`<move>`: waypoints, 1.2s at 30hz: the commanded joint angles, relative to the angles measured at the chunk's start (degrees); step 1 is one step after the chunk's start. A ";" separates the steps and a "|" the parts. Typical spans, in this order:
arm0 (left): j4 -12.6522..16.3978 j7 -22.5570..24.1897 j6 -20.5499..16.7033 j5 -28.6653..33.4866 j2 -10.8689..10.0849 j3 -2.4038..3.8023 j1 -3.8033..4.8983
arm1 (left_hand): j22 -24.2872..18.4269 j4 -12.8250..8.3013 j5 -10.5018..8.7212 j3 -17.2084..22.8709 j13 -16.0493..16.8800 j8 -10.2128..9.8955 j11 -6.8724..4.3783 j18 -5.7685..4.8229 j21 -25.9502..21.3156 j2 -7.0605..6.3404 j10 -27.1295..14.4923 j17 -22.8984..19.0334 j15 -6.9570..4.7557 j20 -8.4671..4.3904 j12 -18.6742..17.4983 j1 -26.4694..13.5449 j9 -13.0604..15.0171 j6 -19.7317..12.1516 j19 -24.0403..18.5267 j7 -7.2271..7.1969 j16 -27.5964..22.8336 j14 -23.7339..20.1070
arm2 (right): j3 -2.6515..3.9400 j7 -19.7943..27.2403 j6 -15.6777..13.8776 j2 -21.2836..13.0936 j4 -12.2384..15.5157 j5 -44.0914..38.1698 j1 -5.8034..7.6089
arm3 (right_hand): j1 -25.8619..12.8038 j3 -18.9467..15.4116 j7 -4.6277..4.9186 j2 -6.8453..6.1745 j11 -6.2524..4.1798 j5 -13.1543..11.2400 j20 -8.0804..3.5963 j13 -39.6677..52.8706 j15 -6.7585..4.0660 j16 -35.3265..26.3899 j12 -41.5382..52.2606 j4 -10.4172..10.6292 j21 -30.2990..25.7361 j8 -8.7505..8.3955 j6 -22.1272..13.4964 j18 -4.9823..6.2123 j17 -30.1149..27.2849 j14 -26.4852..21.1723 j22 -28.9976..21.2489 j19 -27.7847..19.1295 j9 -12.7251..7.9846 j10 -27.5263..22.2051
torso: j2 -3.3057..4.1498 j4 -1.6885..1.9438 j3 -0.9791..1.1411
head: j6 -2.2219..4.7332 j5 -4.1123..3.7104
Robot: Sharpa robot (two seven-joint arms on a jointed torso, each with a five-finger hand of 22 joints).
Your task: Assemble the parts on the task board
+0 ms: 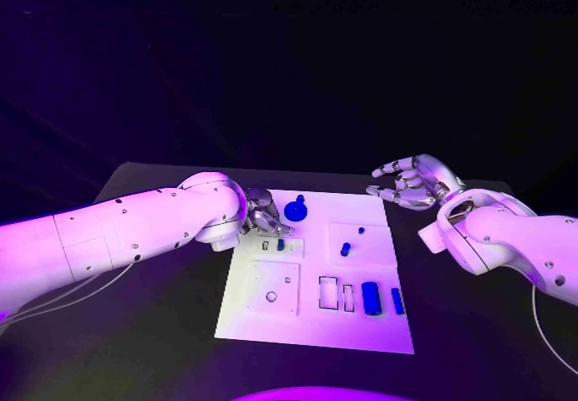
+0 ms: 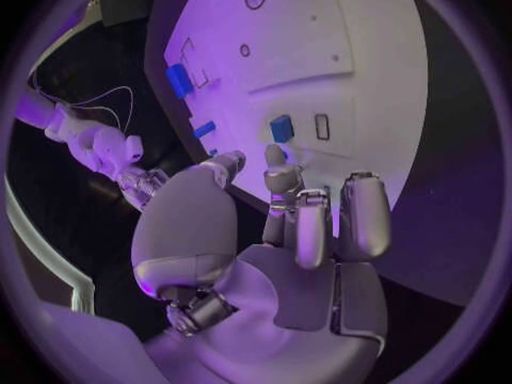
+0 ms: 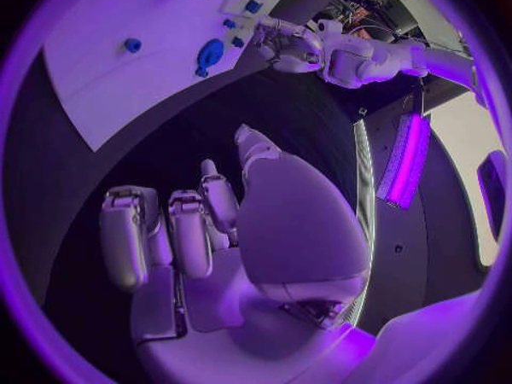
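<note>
The white task board (image 1: 316, 322) lies mid-table. My left hand (image 1: 261, 212) hovers over its far left corner with its fingers nearly closed and nothing in them. Just in front of it a small blue part (image 1: 281, 245) stands in a slot, also seen as the blue part (image 2: 282, 128) beyond the fingertips (image 2: 276, 155). A round blue part (image 1: 295, 210) lies next to that hand. Two blue bars (image 1: 371, 298) lie near the board's right edge, and a small blue piece (image 1: 346, 248) lies mid-board. My right hand (image 1: 413, 185) hangs off the board's far right corner, fingers nearly closed, holding nothing.
The board has empty cut-outs: a narrow slot (image 2: 322, 126) beside the standing part, a round hole (image 1: 271, 296) and rectangular frames (image 1: 327, 291). The black table (image 1: 157, 334) surrounds the board. My left arm (image 1: 120, 238) lies along the board's left side.
</note>
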 commanded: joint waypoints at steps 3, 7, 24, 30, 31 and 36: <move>-1.63 0.46 0.56 5.03 -0.29 0.66 1.45 | -2.19 -0.02 0.06 -1.37 -2.56 -2.65 1.22 0.61 -1.45 0.60 -2.62 12.71 1.49 0.93 -1.92 1.27 -0.90 -3.42 -1.62 1.37 -0.71 5.26 | 0.01 0.78 0.25 0.09 -0.13 -0.06 -0.05 | -0.46 0.14 -0.04 -0.17 -0.33 0.23 -0.39 0.47 -0.25 -0.30 -0.07 0.14 -0.20 0.26 0.26 0.70 10.53 4.94 11.25 2.74 -0.07 -0.04 | -0.01 0.02 0.08 | 0.31 0.22; -4.18 0.64 2.23 4.45 0.11 0.89 2.50 | -3.45 -0.06 0.26 -1.90 -2.84 -6.73 2.76 0.88 -2.27 1.02 -3.87 12.09 2.82 2.15 -1.60 3.87 -3.40 -6.25 -2.45 3.18 -1.08 5.02 | 0.01 0.72 0.29 0.07 -0.17 -0.05 -0.05 | -0.46 0.14 -0.04 -0.17 -0.33 0.23 -0.39 0.47 -0.25 -0.30 -0.07 0.14 -0.20 0.26 0.26 0.70 10.53 4.94 11.25 2.74 -0.07 -0.04 | 0.13 -0.04 0.08 | 0.53 0.35; -16.34 1.27 7.50 0.55 5.76 0.98 4.34 | -4.03 0.00 0.32 -2.18 -3.36 -8.04 3.19 1.06 -2.67 1.16 -4.80 11.81 3.24 2.63 -1.63 5.68 -4.43 -6.04 -2.86 3.64 -1.25 4.89 | 0.01 0.61 0.40 0.06 -0.08 -0.05 -0.05 | -0.68 0.14 -0.04 -0.14 -0.32 0.21 -0.40 0.52 -0.25 -0.32 0.01 0.12 -0.15 0.25 0.22 0.69 10.48 4.93 11.29 2.77 -0.12 0.02 | 0.23 -0.06 -0.02 | 0.59 0.69; -19.12 1.20 9.16 0.32 7.58 0.69 4.37 | -4.01 0.05 0.29 -2.27 -3.38 -8.11 3.23 1.06 -2.66 1.19 -4.87 11.78 3.28 2.66 -1.62 5.61 -4.50 -6.03 -2.85 3.68 -1.27 4.88 | 0.01 0.62 0.46 0.15 -0.11 -0.05 -0.04 | -0.68 0.14 -0.04 -0.14 -0.32 0.21 -0.40 0.52 -0.25 -0.32 0.01 0.12 -0.15 0.25 0.22 0.69 10.48 4.93 11.29 2.77 -0.12 0.02 | 0.19 -0.08 -0.03 | 0.42 0.68; -19.58 1.16 9.39 0.28 7.85 0.59 4.37 | -4.02 0.06 0.27 -2.30 -3.46 -8.14 3.25 1.06 -2.67 1.19 -4.93 11.76 3.29 2.67 -1.67 5.58 -4.51 -6.02 -2.86 3.69 -1.27 4.87 | 0.01 0.63 0.46 0.15 -0.12 -0.05 -0.04 | -0.68 0.14 -0.04 -0.14 -0.32 0.21 -0.40 0.52 -0.25 -0.32 0.01 0.12 -0.15 0.25 0.22 0.69 10.48 4.93 11.29 2.77 -0.12 0.02 | 0.18 -0.04 -0.01 | 0.39 0.67; -21.88 1.12 10.07 0.07 9.06 0.18 4.36 | -4.15 0.09 0.20 -2.41 -3.65 -8.21 3.28 1.09 -2.74 1.24 -5.09 11.80 3.33 2.71 -1.78 5.46 -4.58 -5.97 -2.95 3.72 -1.25 4.88 | 0.01 0.65 0.46 0.19 -0.16 -0.05 -0.04 | -0.68 0.14 -0.04 -0.14 -0.32 0.21 -0.40 0.52 -0.25 -0.32 0.01 0.12 -0.15 0.25 0.22 0.69 10.48 4.93 11.29 2.77 -0.12 0.02 | 0.15 0.01 -0.05 | 0.26 0.63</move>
